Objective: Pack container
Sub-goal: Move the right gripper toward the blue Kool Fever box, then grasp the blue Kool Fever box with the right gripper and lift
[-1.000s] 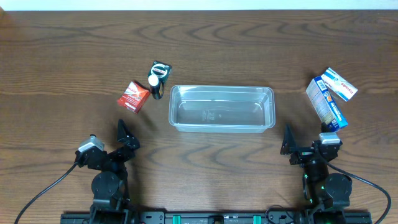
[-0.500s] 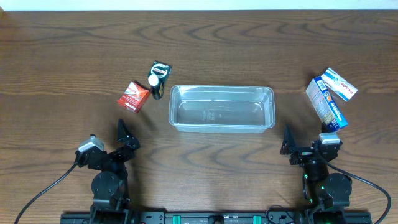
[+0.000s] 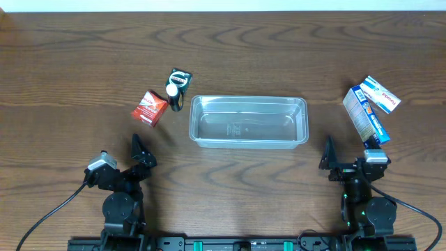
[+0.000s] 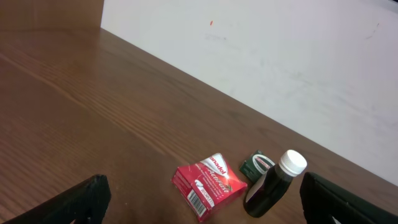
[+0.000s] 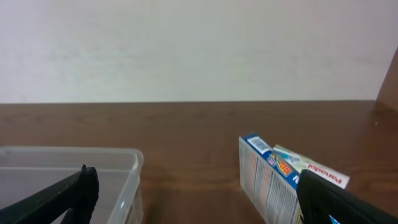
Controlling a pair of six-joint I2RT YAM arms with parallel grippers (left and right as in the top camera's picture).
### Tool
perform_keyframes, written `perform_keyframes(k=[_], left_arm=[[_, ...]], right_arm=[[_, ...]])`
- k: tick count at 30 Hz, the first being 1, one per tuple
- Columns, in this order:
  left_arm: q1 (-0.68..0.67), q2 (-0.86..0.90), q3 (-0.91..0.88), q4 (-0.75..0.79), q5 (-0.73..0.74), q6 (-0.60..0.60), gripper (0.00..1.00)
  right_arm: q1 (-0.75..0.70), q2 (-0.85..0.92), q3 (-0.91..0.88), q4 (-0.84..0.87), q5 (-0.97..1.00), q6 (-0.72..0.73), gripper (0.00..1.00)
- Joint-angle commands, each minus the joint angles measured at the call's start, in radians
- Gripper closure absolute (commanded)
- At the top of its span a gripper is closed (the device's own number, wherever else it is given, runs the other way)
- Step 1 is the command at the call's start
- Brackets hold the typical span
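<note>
I am watching the left gripper (image 3: 143, 153) hovering low over the wooden table (image 3: 70, 56) near its front edge, with its jaws spread wide and gripping nothing. Just beyond it, a small red box (image 3: 149, 108) is lying flat on the wood. Just to the right of that box a dark bottle with a white cap (image 3: 173, 96) is standing upright, with a small green packet (image 3: 180, 75) just behind it. In the left wrist view I am seeing all three framed between the open fingers.

The container (image 3: 248, 100) is sitting in the middle of the table, long side facing me. It is empty, well apart from both grippers and just right of the bottle.

Further right, the right gripper (image 3: 347, 157) is hanging near the front edge with its jaws also spread wide and nothing between them. Its wrist camera is showing the container's corner at the left finger and the boxes at the right one. A blue-and-white box (image 3: 364, 116) is lying just beyond the gripper. A second, whiter box (image 3: 381, 94) is leaning across its far end, and the two are touching.
</note>
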Motion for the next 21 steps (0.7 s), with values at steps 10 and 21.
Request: perform_keyframes(k=[10, 21], left_arm=[[0.005, -0.007, -0.021, -0.033, -0.024, 0.017, 0.02], [0.005, -0.007, -0.021, -0.033, -0.024, 0.017, 0.02]], right_arm=[[-0.059, 0.338, 0.435, -0.164, -0.032, -0.149, 0.01], [-0.149, 1.22, 1.376, -0.959, -0.113, -0.14, 0.01]])
